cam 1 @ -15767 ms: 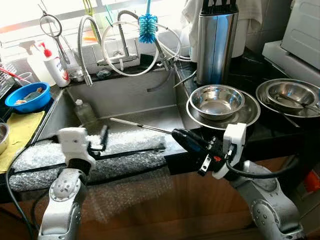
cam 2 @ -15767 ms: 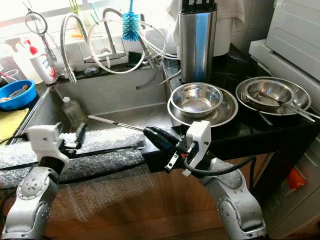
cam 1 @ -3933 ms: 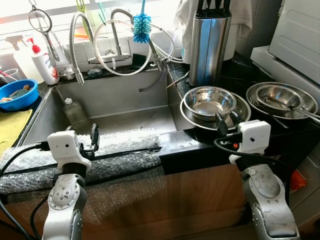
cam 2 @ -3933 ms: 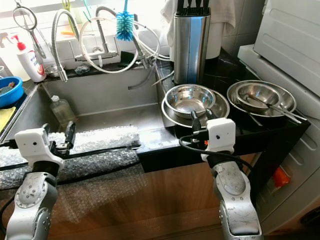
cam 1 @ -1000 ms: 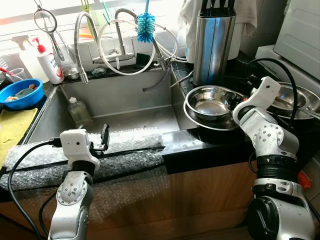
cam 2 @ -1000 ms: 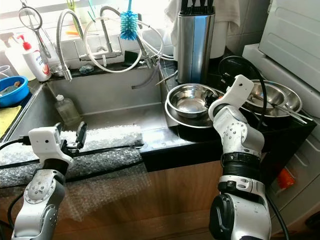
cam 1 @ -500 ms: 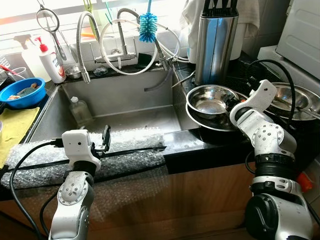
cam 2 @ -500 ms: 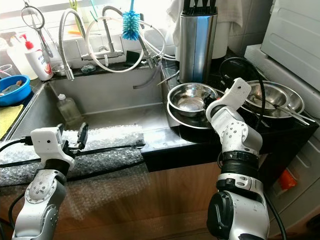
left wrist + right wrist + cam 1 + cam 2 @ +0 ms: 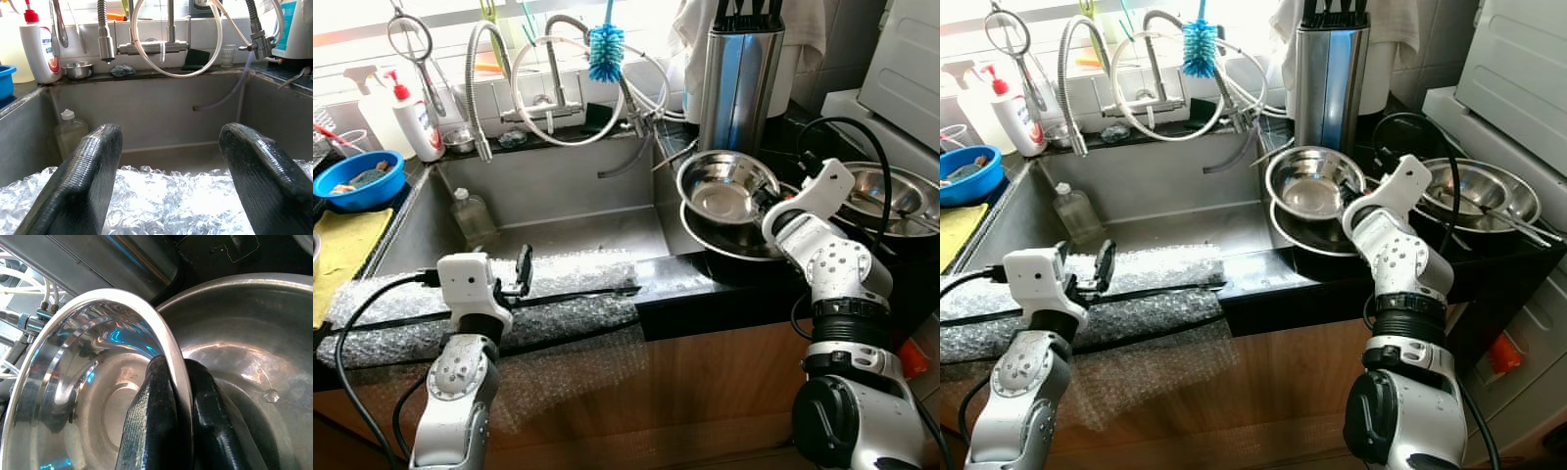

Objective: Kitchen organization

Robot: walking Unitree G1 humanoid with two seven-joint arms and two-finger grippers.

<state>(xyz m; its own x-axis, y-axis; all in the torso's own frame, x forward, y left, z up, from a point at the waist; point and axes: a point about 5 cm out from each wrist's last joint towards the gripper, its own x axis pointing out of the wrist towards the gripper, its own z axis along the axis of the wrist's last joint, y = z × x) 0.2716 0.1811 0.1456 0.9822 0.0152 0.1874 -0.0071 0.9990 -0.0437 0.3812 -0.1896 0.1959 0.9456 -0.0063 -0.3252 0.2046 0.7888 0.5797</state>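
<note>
The right gripper (image 9: 178,431) pinches the rim of the small steel bowl (image 9: 728,186), tilting it above the wider bowl (image 9: 734,245), while the left gripper (image 9: 171,161) gapes empty over bubble wrap (image 9: 558,269).

Both head views look down at the sink (image 9: 548,211) from close in front. The left wrist view faces its back wall; the right wrist view presses against a bowl (image 9: 98,396).

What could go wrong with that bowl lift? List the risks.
1. The right gripper pinches only the thin rim of the small steel bowl, which is tilted; it may slip and clatter back onto the larger bowl beneath.
2. The knife block stands close behind; a swing could knock it.
3. The sink lies alongside, so a dropped bowl might roll in.
</note>
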